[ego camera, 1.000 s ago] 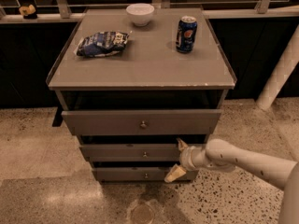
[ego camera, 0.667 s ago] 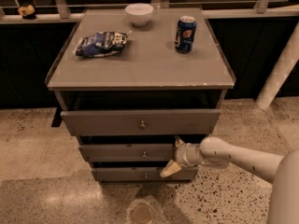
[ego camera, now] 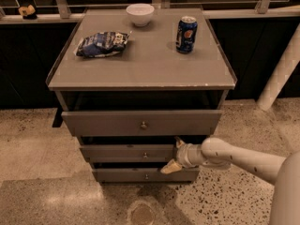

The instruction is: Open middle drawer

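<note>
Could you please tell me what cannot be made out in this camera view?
Top drawer inside: hidden by the cabinet top.
Whether the gripper, at the middle drawer front's right end, touches it: too dim to tell.
Arm: cut off at the right edge.

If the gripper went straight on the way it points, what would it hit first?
Probably the middle drawer: the gripper, open, sits at the right end of its front, pointing left toward its knob. Depth is unclear, so contact is a guess.

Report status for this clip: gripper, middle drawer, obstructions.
Gripper open, jaws spread over the middle drawer front's right end. Knob ungrasped, left of gripper. Nothing blocking drawer front.
</note>
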Robot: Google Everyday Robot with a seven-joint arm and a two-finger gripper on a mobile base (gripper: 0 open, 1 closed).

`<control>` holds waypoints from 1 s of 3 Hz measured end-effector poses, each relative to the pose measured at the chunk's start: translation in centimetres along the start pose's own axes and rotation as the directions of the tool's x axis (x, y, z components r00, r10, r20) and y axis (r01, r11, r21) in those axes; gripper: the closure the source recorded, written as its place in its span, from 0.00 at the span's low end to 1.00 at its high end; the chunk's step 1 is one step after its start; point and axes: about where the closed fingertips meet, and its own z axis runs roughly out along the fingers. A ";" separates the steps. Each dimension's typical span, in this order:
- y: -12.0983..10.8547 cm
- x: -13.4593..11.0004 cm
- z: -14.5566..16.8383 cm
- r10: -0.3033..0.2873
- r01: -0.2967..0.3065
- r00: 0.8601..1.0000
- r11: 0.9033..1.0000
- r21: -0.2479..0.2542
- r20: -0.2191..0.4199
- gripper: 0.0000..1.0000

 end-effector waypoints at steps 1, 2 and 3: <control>0.0 0.0 0.0 0.000 0.000 1.000 1.000 0.000 0.000 0.42; 0.0 0.0 0.0 0.000 0.000 1.000 1.000 0.000 0.000 0.65; 0.0 0.0 0.0 0.000 0.000 1.000 1.000 0.000 0.000 0.88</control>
